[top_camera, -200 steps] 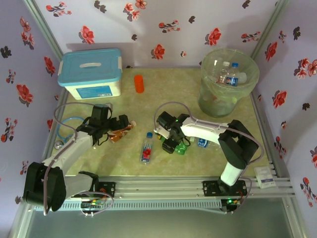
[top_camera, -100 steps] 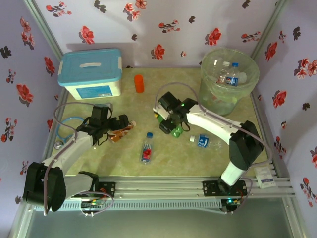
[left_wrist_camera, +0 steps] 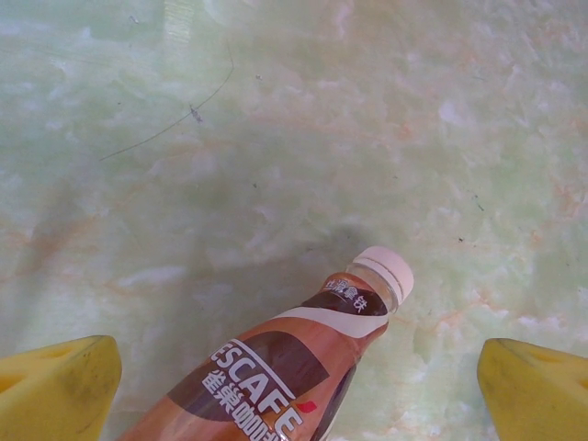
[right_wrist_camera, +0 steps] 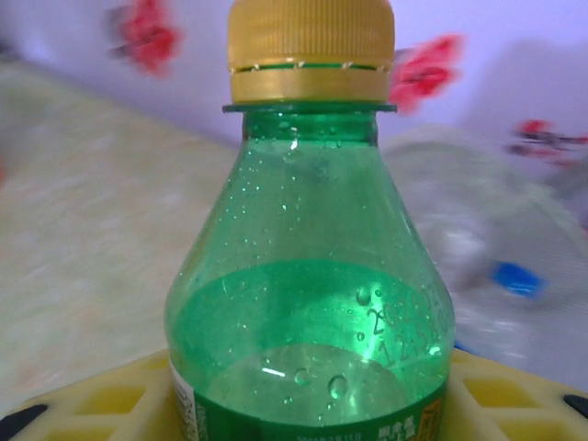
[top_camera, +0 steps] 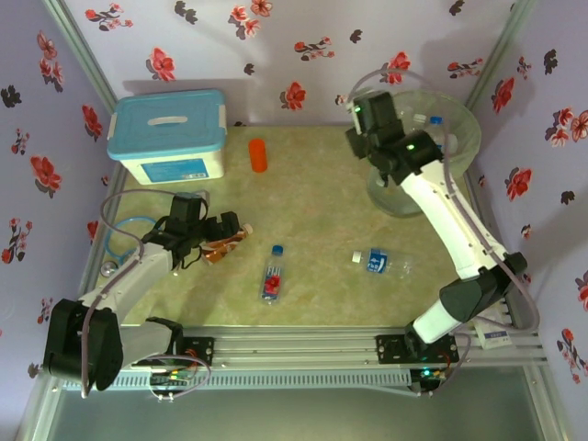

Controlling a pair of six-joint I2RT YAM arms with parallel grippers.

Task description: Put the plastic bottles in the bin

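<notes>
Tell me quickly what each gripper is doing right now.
Left gripper: open, its fingers either side of the brown coffee bottle, not gripping it.
Right gripper: closed on the green bottle, near the bin.

Base of green bottle (right_wrist_camera: 308, 303) cut off, bin (right_wrist_camera: 491, 197) blurred behind, coffee bottle (left_wrist_camera: 276, 372) cropped

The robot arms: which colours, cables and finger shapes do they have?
The left arm and right arm have white links and black joints. A thin grey cable loops along each. The pincer fingers are yellow; the right ones show square hollows.
</notes>
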